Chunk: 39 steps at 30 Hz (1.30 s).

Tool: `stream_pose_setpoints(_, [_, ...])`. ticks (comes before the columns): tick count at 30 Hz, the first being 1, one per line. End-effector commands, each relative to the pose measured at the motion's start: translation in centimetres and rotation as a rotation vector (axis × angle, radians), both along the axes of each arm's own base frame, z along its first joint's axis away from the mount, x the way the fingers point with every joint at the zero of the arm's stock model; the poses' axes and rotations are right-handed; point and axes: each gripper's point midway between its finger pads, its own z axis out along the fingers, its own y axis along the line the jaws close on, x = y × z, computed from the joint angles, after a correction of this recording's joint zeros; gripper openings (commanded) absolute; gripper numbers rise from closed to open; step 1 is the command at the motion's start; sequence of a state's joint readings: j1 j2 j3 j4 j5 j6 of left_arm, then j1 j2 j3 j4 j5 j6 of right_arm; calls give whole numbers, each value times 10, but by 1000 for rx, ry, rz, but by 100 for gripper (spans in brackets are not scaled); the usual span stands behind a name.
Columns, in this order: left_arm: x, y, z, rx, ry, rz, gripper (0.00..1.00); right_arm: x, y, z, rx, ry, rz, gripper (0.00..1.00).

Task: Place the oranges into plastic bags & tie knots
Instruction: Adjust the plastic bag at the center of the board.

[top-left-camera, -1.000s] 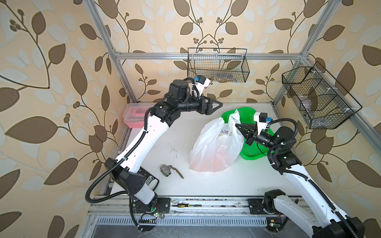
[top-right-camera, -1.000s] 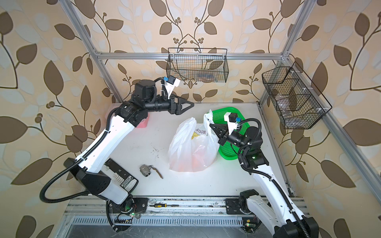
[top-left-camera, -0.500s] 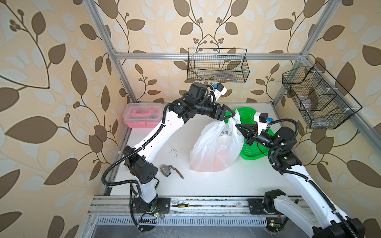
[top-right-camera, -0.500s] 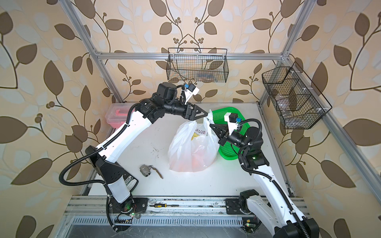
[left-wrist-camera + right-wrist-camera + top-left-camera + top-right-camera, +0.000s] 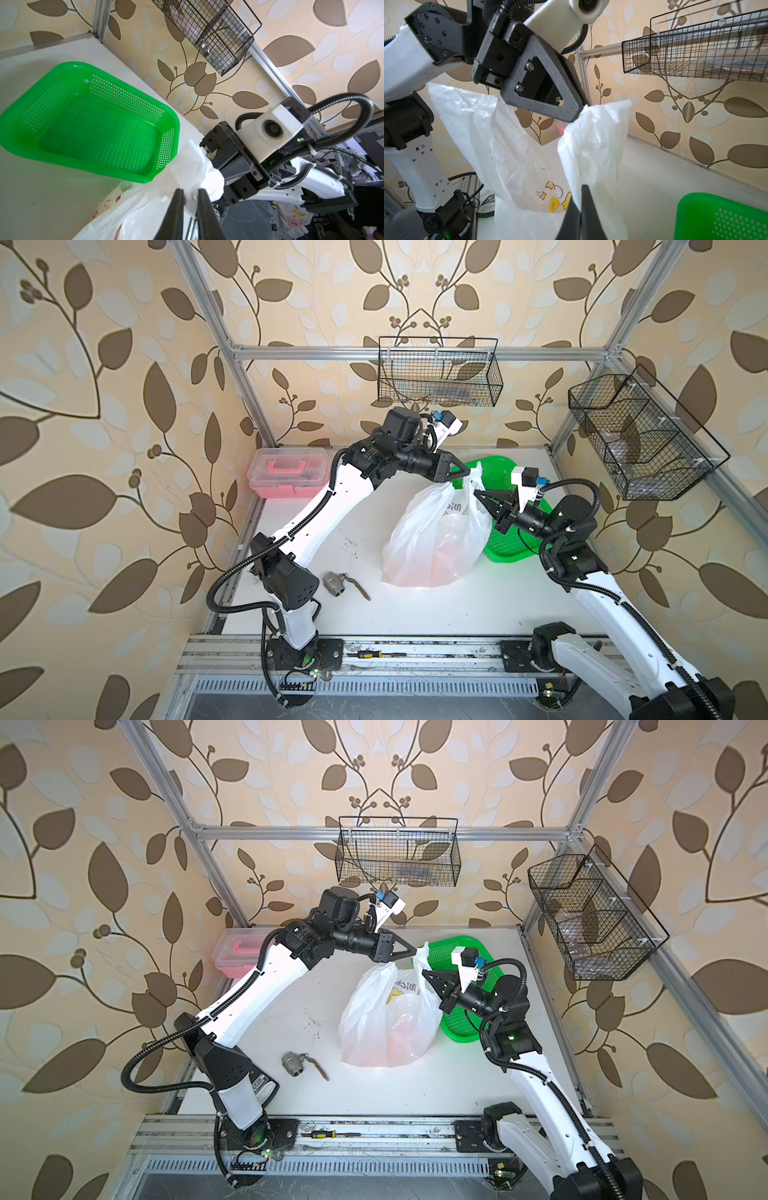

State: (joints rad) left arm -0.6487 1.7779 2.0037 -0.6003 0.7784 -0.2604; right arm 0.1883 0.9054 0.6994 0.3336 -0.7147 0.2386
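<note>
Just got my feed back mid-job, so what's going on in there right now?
Both arms are on the white plastic bag, which stands beside the green basket. The left gripper pinches the top of one upright handle, and the right gripper is shut on the same handle lower down. Oranges show faintly through the bag; the basket holds none. No knot is tied yet.

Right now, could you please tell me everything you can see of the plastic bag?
The plastic bag is thin, translucent white film, crinkled, printed with yellow cartoon patches and lettering. It stands upright on the white table, beside the green basket, untied. Blurred oranges show through its lower half. The fingers of the left gripper pinch the top of one handle; the right gripper clamps that handle lower down. The other handle stands free.
</note>
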Motion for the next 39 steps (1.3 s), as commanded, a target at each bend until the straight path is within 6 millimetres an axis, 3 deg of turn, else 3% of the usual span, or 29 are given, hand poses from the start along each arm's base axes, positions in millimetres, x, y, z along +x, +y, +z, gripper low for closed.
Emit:
stream_pose_setpoints(1, [-15, 1, 34, -68, -75, -43, 5, 0, 0, 4, -2, -19, -1, 0])
stream_pose_setpoints(2, [-15, 1, 35, -69, -82, -41, 0, 0, 0, 3, -3, -16, 1, 0])
stream_pose_setpoints(5, [-13, 7, 39, -57, -122, 3, 0, 1, 0, 1, -13, 0, -2, 4])
stream_pose_setpoints(9, [-9, 27, 53, -6, -234, 107, 0, 0, -9, -2, -99, 15, -70, 51])
stream_pose_setpoints(13, [-14, 40, 75, -4, -298, 144, 0, -8, -25, 16, -149, -62, -168, 77])
stream_pose_setpoints(17, [-16, 41, 76, 3, -285, 143, 0, -15, -23, 43, -169, -157, -163, 91])
stream_pose_setpoints(21, [-18, 42, 77, 3, -274, 144, 0, -13, -2, 61, -250, -270, -112, 100])
stream_pose_setpoints(27, [-22, 45, 81, -5, -268, 146, 0, -2, 38, 84, -297, -363, 25, 100])
stream_pose_setpoints(31, [-25, 46, 82, -7, -268, 141, 0, 16, 57, 87, -312, -371, 58, 100])
stream_pose_setpoints(33, [-25, 48, 83, -8, -273, 146, 0, 21, 66, 86, -309, -363, 97, 92])
stream_pose_setpoints(39, [-28, 50, 92, -34, -295, 151, 0, 24, 78, 61, -307, -295, 171, 45])
